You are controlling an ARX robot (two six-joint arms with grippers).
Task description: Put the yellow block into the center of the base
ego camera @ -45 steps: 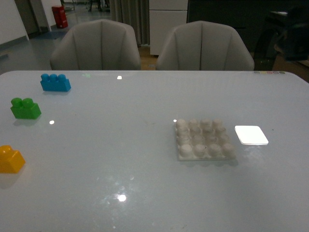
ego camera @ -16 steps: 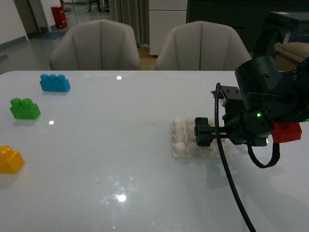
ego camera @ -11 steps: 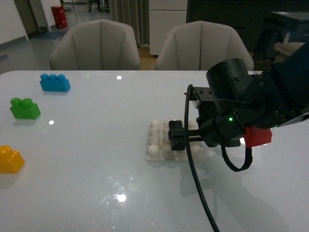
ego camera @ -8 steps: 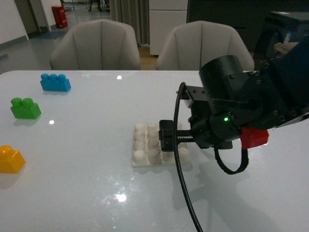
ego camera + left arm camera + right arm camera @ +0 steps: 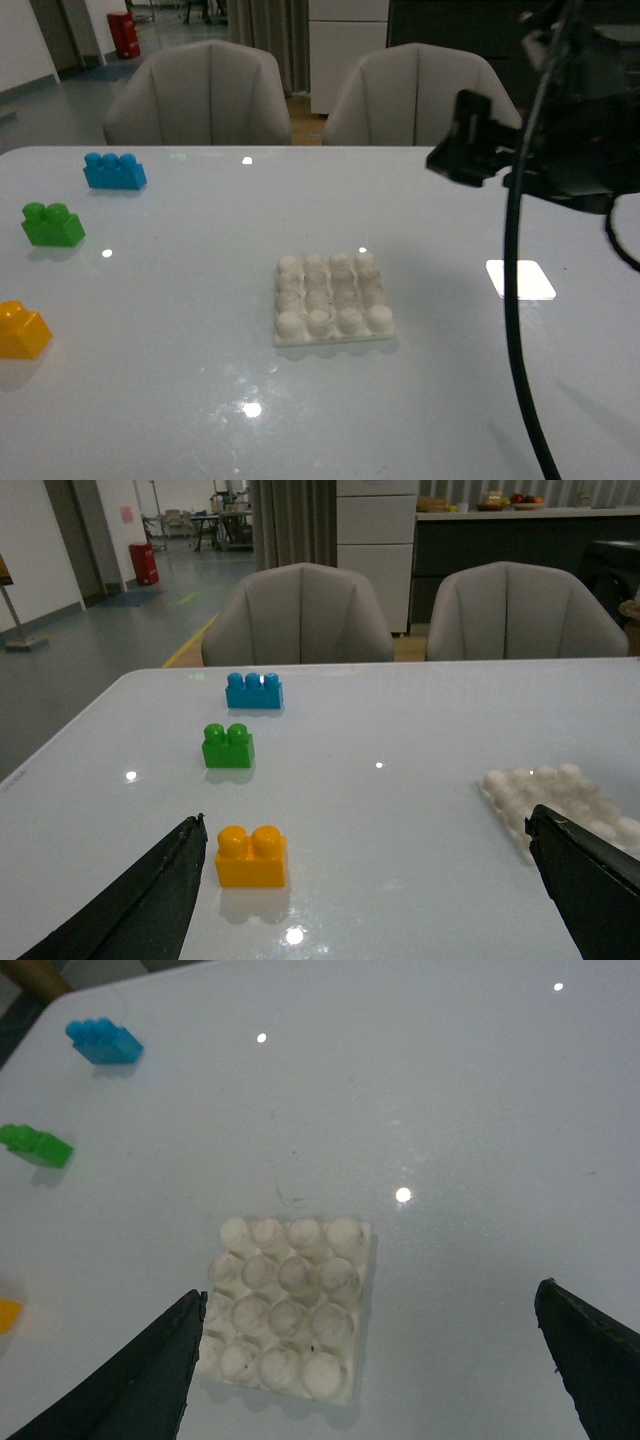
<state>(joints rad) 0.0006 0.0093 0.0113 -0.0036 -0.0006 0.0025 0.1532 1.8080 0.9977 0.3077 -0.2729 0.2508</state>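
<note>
From the right wrist camera we are looking down on the base (image 5: 288, 1308), which is lying flat on the table (image 5: 480, 1110) below the right gripper (image 5: 370, 1380), between its two fingers and clear of both. The jaws are gaping wide and holding nothing. That view is catching only a sliver of the yellow block (image 5: 8, 1315), well away from this gripper toward the left arm's side. The left wrist camera is showing the block (image 5: 251, 855) whole, studs up, sitting just ahead of one finger (image 5: 140, 900) of the left gripper (image 5: 365, 890) and untouched. This gripper too is spread wide and empty, with the base's edge near its other finger. The green brick (image 5: 228, 746) and blue brick (image 5: 253, 690) are standing farther out beyond the yellow block. Only the front view is showing the right arm (image 5: 560, 130) raised well above the table, and a bright white rectangle (image 5: 520, 279) on the tabletop beneath it.
</note>
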